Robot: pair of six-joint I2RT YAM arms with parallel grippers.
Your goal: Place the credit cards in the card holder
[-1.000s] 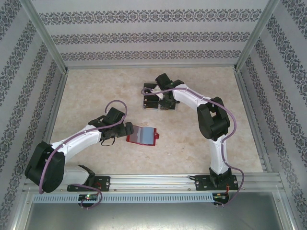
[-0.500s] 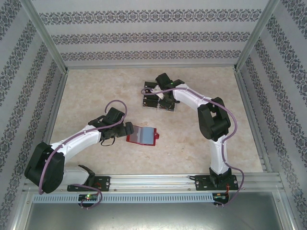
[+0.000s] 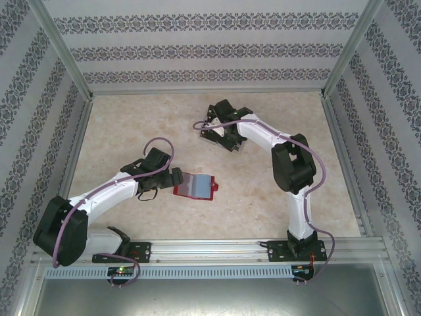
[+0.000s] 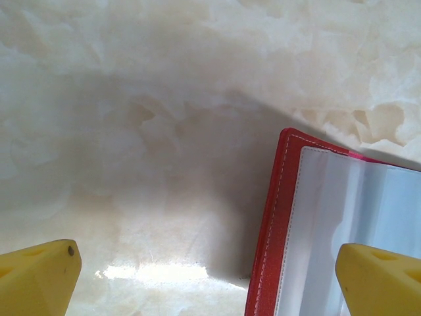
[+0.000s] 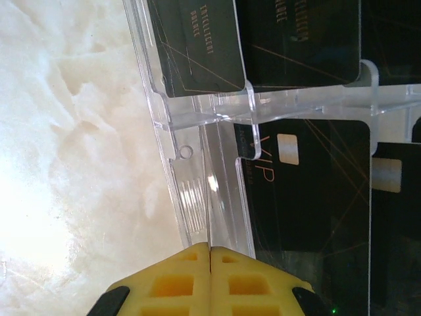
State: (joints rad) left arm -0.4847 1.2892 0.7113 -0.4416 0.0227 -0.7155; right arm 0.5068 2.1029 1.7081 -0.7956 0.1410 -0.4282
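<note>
Top external: card holder [image 3: 195, 186] open on the table [image 3: 131, 125], grey-blue inside up, just beside left gripper [image 3: 176, 178]. Right gripper [image 3: 220, 131] farther back, down at clear rack [image 3: 227, 141], well apart from the holder. Too small here to tell either jaw gap or any writing.

Left wrist: yellow fingertips [image 4: 36, 276] spread wide at the two lower corners, nothing held. Red stitched edge and clear inner sleeve of the holder at right, under the right-hand tip; contact cannot tell. No card in the visible sleeve.

Right wrist: yellow pads [image 5: 184, 283] pressed together, thin card seen edge-on running straight into the seam, apparently pinched. Credit cards [image 5: 302, 197] black, standing in the rack slots. Gold "VIP" and a pale chip on the nearest; small lettering on the upper two unreadable.
</note>
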